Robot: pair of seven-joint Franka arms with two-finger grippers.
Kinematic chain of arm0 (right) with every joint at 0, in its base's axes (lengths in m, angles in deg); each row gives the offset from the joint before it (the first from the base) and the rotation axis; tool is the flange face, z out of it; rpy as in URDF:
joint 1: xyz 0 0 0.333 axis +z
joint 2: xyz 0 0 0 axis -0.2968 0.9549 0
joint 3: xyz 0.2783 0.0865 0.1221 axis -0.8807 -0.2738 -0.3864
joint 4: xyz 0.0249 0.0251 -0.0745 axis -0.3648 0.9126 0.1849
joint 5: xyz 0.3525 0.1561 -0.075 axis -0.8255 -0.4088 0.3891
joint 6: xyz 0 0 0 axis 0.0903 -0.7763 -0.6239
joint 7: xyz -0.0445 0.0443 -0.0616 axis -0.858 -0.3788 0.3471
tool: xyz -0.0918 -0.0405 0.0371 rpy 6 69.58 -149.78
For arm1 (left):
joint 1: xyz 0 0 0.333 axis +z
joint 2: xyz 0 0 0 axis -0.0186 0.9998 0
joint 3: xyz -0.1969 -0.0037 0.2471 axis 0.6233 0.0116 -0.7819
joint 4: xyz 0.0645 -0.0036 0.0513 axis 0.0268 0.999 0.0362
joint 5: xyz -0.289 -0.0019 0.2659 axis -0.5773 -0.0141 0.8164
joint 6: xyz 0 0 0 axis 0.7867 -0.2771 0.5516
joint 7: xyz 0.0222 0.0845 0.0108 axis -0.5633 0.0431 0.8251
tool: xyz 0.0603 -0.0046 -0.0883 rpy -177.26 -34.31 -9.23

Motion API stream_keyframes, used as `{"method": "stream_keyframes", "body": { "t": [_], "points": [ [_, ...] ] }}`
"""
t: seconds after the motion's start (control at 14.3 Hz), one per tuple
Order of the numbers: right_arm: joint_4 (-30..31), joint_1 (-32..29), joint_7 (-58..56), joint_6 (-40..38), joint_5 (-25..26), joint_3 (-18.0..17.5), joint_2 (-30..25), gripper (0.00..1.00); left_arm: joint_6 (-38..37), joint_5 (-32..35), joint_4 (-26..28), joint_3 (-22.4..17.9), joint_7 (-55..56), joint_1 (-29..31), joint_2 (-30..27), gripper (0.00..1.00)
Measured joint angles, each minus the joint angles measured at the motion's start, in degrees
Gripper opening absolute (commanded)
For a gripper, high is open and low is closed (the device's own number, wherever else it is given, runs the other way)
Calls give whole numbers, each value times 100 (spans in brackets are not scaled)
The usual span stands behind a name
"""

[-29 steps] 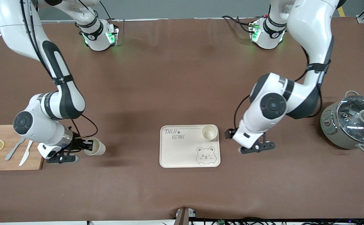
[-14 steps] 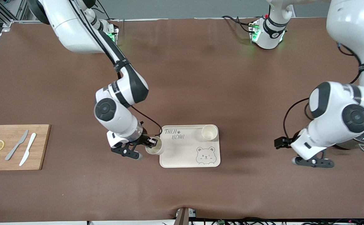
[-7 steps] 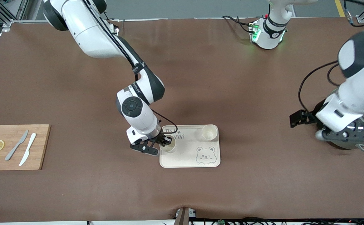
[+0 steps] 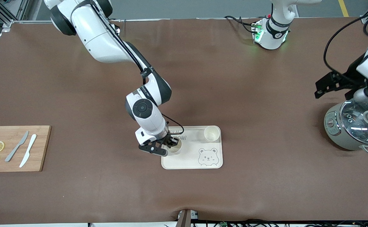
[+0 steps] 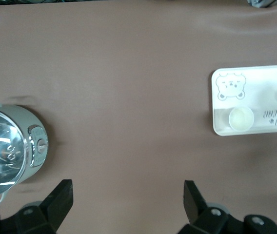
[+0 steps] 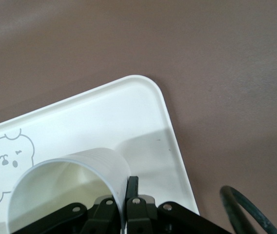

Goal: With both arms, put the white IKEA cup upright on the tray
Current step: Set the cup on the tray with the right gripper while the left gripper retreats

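Note:
The cream tray [image 4: 192, 159] with its bear drawing lies near the table's middle. My right gripper [image 4: 170, 145] is shut on the wall of a white cup [image 4: 175, 148], one finger inside the rim and one outside, mouth up over the tray's corner toward the right arm's end. The right wrist view shows the same cup [image 6: 65, 183], the right gripper [image 6: 128, 189] and the tray [image 6: 128, 112]; whether the cup rests on the tray I cannot tell. Another white cup [image 4: 211, 133] stands upright on the tray. My left gripper [image 5: 127, 197] hangs open and empty, high beside the pot.
A grey pot with a glass lid [image 4: 356, 126] stands at the left arm's end of the table. A wooden cutting board [image 4: 40, 148] with a knife, a spreader and two lemon slices lies at the right arm's end.
My right arm has carried the cup from the tray's edge further in over the tray. My left arm has lifted and drawn back toward its base, open all the while.

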Motion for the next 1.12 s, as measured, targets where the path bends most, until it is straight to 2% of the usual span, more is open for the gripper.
{"method": "stream_keyframes", "body": {
  "t": [0.42, 0.84, 0.91, 0.98, 1.12],
  "points": [
    [-2, 104, 40, 83, 36, 90, 102, 0, -402, 0, 13, -49, -147, 13, -332, 100],
    [-2, 154, 57, 208, 62, 134, 164, 0, -428, -28, 195, -93, -589, 196, -276, 100],
    [-2, 154, 57, 228, 72, 137, 175, 32, -426, -40, 197, -93, -589, 192, -237, 100],
    [-2, 154, 57, 232, 75, 139, 183, 46, -425, -45, 197, -93, -582, 178, -214, 100],
    [-6, 155, 58, 236, 98, 154, 186, 100, -414, -46, 196, -93, -579, 166, -207, 100]
  ]
}}
